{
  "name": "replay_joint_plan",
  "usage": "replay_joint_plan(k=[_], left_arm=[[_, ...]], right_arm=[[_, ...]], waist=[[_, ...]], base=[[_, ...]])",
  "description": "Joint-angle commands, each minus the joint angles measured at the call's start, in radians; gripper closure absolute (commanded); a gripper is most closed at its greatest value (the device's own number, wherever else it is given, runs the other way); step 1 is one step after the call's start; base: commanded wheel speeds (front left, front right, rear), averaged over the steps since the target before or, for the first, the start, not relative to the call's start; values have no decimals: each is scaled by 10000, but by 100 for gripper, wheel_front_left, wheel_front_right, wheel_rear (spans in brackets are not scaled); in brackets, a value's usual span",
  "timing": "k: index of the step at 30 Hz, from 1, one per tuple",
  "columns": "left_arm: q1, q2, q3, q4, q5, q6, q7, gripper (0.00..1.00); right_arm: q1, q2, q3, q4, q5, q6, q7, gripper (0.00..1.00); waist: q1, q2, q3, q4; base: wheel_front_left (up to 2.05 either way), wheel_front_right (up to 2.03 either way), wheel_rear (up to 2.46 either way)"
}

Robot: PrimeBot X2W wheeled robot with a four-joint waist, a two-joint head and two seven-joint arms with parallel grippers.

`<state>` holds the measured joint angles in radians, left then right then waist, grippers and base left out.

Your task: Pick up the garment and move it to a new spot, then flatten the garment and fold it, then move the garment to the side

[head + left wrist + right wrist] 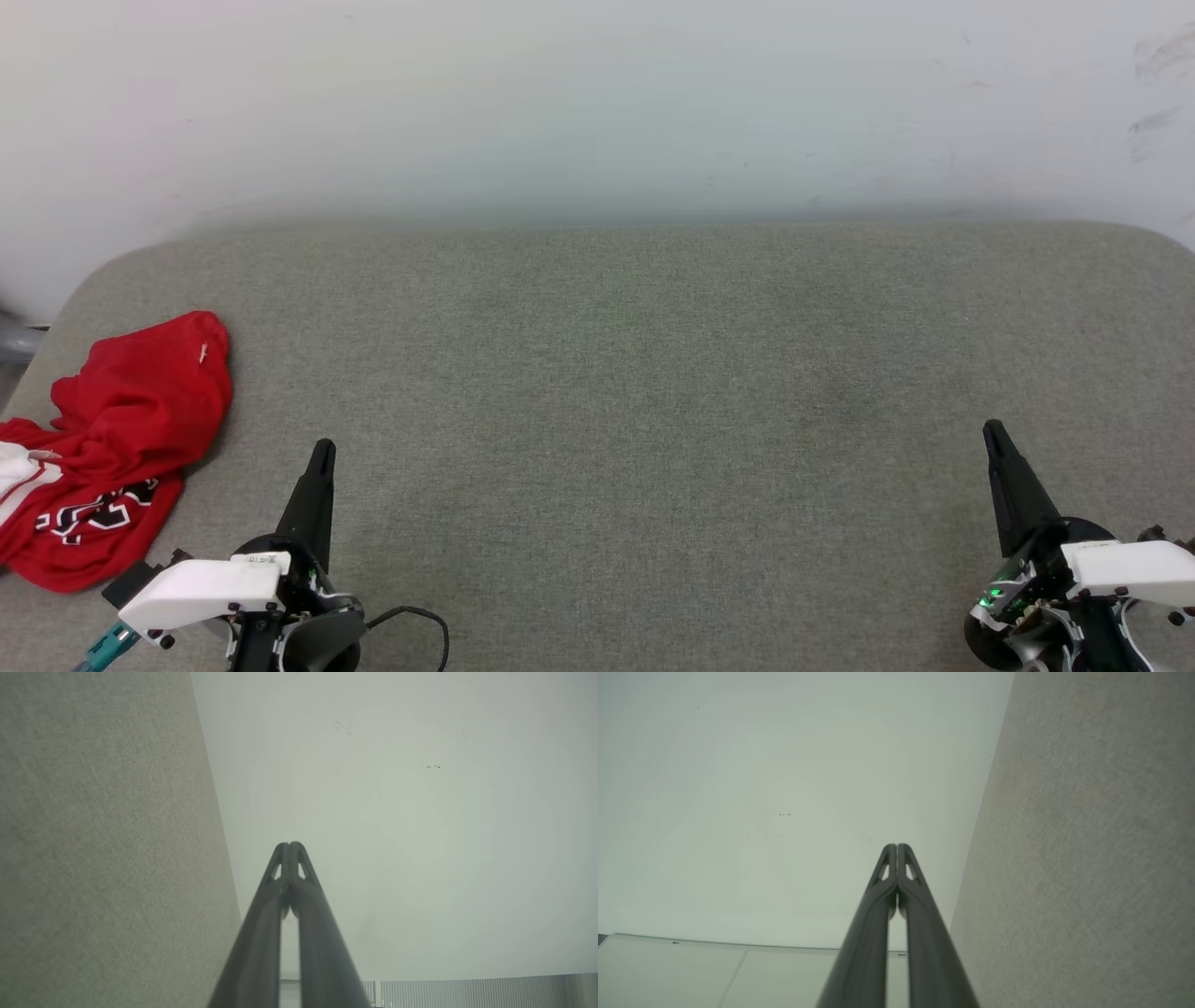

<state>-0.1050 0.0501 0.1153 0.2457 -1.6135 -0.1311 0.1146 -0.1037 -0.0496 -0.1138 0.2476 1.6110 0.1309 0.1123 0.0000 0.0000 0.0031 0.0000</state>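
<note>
The soft red T-shirt with white sleeves and black-and-white letters (131, 429) lies in a crumpled heap on the left side of the big grey cloth-covered surface (653, 392), close to its left edge. Part of the shirt runs out of the head view, so not all of it can be seen.

The left gripper (323, 452) sits at the near side, just to the right of the shirt. Its two dark fingers are pressed together and hold nothing. The right gripper (991, 431) is well apart, on the right. It is closed and empty too.

The pick-up has not begun, I think. The left gripper is closest, so it should do the grab. It needs to open its fingers wide first, then go left over the heap. The cloth is thin, so it is best to pinch a thick bump of red, not a flat bit. Then it should lift high and carry the shirt to the roomy middle.
</note>
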Motion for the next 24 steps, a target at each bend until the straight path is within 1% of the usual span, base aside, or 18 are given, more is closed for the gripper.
replay_joint_plan(k=[1,24], left_arm=[[-80,-24,20,-3,13,-26,19,100],[-80,-24,19,-3,12,-26,18,100]], right_arm=[[-132,-13,11,4,40,-3,20,100],[-132,-13,11,4,40,-3,20,100]], waist=[[0,0,0,0],[0,0,0,0]], base=[[0,0,0],[0,0,0]])
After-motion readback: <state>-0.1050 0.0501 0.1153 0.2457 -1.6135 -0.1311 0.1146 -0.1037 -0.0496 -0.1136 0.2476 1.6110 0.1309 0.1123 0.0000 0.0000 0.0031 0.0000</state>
